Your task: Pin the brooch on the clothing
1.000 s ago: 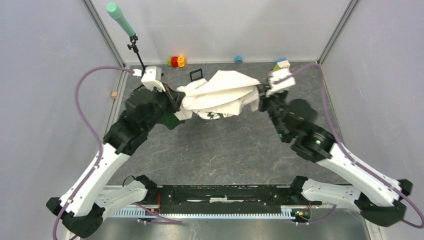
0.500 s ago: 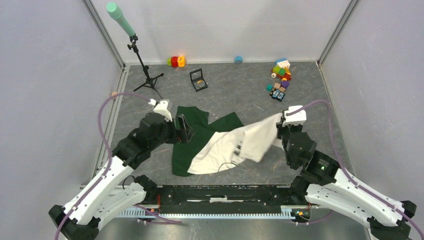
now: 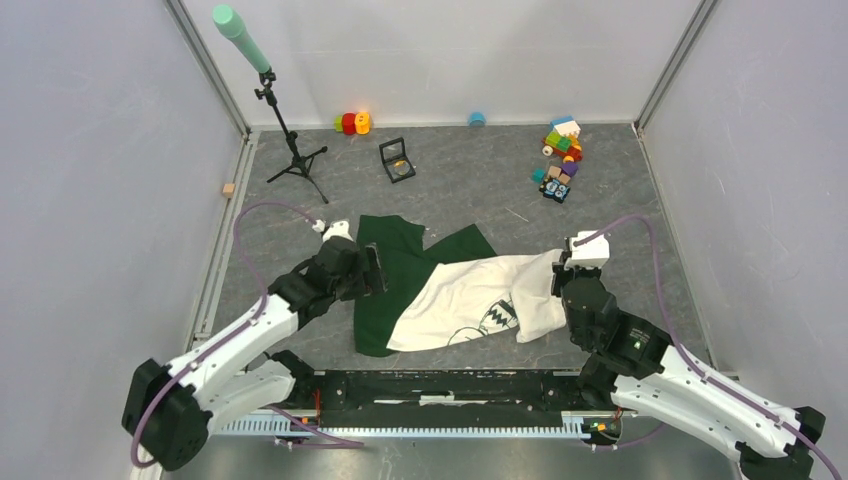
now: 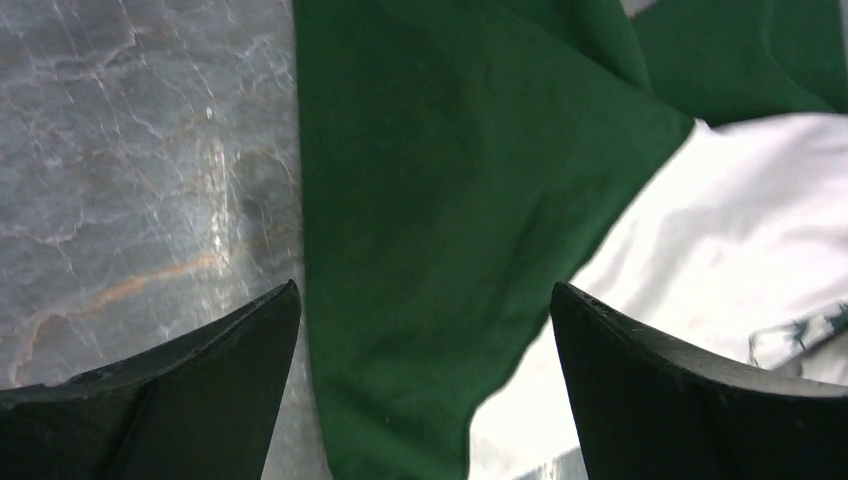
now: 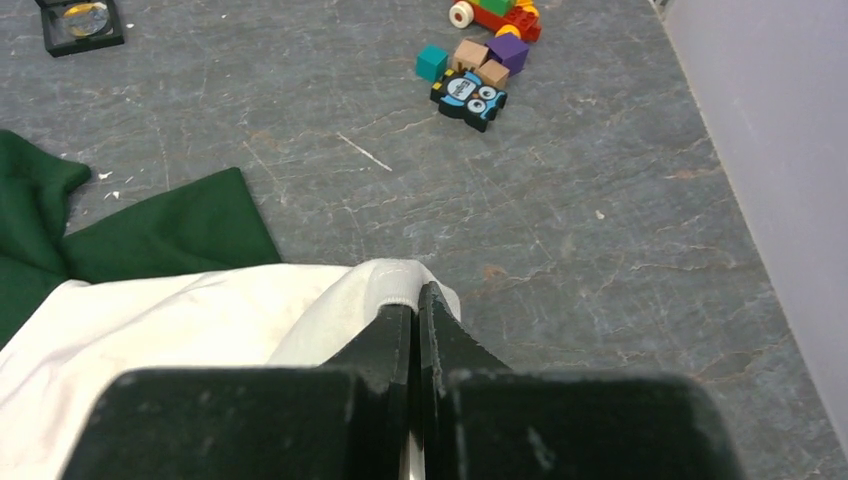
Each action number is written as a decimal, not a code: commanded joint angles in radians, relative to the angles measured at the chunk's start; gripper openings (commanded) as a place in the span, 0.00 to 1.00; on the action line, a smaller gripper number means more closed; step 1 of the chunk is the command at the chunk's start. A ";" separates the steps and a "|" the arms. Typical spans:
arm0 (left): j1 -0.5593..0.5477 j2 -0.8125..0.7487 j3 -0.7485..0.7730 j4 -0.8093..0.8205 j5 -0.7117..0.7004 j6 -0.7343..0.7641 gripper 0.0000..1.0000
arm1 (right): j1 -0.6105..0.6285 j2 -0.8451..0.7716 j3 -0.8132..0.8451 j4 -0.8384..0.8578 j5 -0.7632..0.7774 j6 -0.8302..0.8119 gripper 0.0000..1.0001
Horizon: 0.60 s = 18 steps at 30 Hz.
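Note:
The clothing [image 3: 470,300], a cream T-shirt with dark green sleeves, lies crumpled on the table near the front, with part of a black print showing. My left gripper [image 3: 373,270] stands open just above the green sleeve [image 4: 440,200], with nothing between its fingers [image 4: 425,290]. My right gripper [image 3: 558,274] is shut on the shirt's white hem [image 5: 400,285], pinched at its fingertips [image 5: 417,300]. The brooch [image 5: 85,17], a small round gold disc, rests in a black square box [image 3: 397,160] at the back of the table, far from both grippers.
A black tripod with a mint-green pole [image 3: 285,140] stands at the back left. Coloured toy blocks [image 3: 560,165] lie at the back right. A red and yellow toy [image 3: 352,122] and a blue cap [image 3: 477,119] sit by the rear wall. A wooden cube [image 3: 229,189] lies at the left edge.
Both arms drew back from the rear toward the front with the shirt. My left gripper opened and let go of the green sleeve. The shirt now lies on the table.

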<state>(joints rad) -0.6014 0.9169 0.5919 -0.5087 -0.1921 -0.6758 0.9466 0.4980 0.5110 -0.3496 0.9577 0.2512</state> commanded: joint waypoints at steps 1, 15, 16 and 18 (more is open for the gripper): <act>0.022 0.111 0.016 0.175 -0.126 -0.008 1.00 | -0.001 -0.004 -0.015 0.015 -0.036 0.049 0.01; 0.254 0.584 0.235 0.386 0.064 0.075 0.97 | -0.001 0.015 -0.070 0.015 -0.115 0.101 0.02; 0.254 0.615 0.257 0.387 0.065 0.080 0.95 | -0.001 0.019 -0.073 0.016 -0.114 0.102 0.02; 0.254 0.665 0.296 0.378 0.061 0.093 0.90 | -0.001 0.029 -0.075 0.016 -0.117 0.104 0.01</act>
<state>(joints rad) -0.3466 1.5089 0.8001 -0.1974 -0.1555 -0.6350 0.9466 0.5125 0.4450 -0.3546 0.8513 0.3294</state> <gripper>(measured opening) 0.939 0.016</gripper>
